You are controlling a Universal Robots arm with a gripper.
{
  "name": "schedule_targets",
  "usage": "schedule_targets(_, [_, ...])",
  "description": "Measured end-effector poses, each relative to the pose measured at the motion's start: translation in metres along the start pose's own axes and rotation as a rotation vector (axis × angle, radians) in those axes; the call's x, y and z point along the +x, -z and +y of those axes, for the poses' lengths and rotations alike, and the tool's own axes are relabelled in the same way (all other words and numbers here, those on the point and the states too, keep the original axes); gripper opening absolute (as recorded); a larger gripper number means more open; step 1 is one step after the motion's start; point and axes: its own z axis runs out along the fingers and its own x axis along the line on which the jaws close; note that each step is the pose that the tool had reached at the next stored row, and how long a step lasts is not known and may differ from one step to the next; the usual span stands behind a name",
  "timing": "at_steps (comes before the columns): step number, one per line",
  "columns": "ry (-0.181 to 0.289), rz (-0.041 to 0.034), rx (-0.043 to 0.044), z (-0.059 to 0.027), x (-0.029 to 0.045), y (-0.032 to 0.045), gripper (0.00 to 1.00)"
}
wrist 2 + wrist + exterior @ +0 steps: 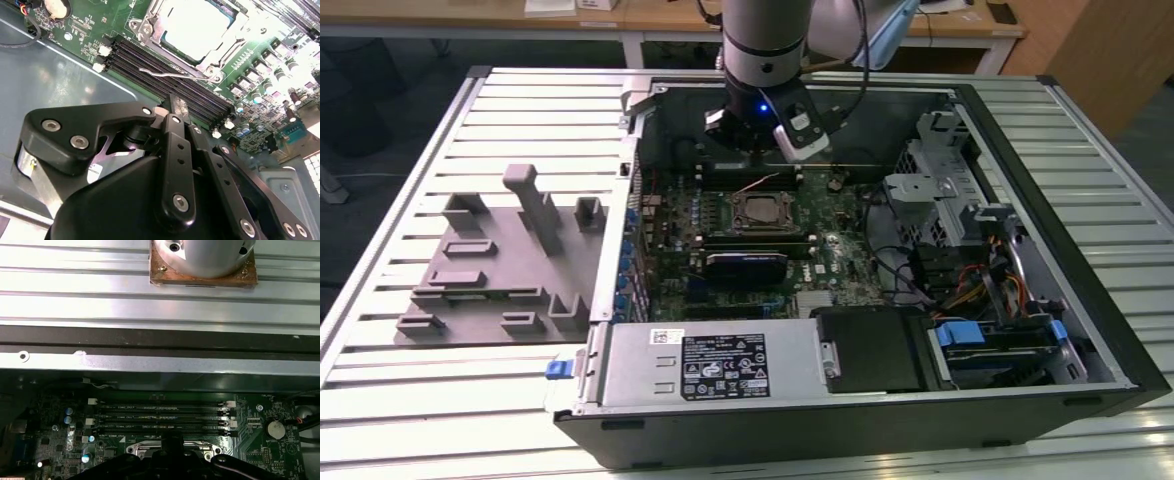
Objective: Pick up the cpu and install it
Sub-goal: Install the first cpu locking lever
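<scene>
One cpu (pixel 197 25), pale and flat, already lies inside the socket (pixel 187 37) on the motherboard (pixel 260 70), with the arm's pincer (pixel 172 112) hovering just beside it over the memory slots (pixel 165 82).
The pincer's black fingers sit drawn close together with nothing visible between them. In the exterior view the socket (pixel 761 211) sits mid-board inside the open computer case (pixel 881 400), which rests on the slatted surface (pixel 400 180) next to a grey tray (pixel 487 270). The chip looks light, rigid and slick on its metal top, and its underside contacts are likely fragile; the thin opposite edges seem the safest place to grip, keeping it level.
</scene>
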Motion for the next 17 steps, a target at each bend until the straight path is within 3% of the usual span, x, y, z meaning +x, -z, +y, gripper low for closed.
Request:
schedule_targets(3, [0.000,-0.0053,0.0072,-0.0001,0.0000,-0.0006,0.11])
schedule_targets(5, [0.001,-0.0141,0.0099,-0.0004,0.0001,-0.0014,0.11])
schedule_targets(9, [0.002,-0.0254,0.0111,-0.0011,0.0002,-0.0039,0.11])
schedule_targets(17, [0.001,-0.0299,0.0130,-0.0022,0.0004,-0.0079,0.11])
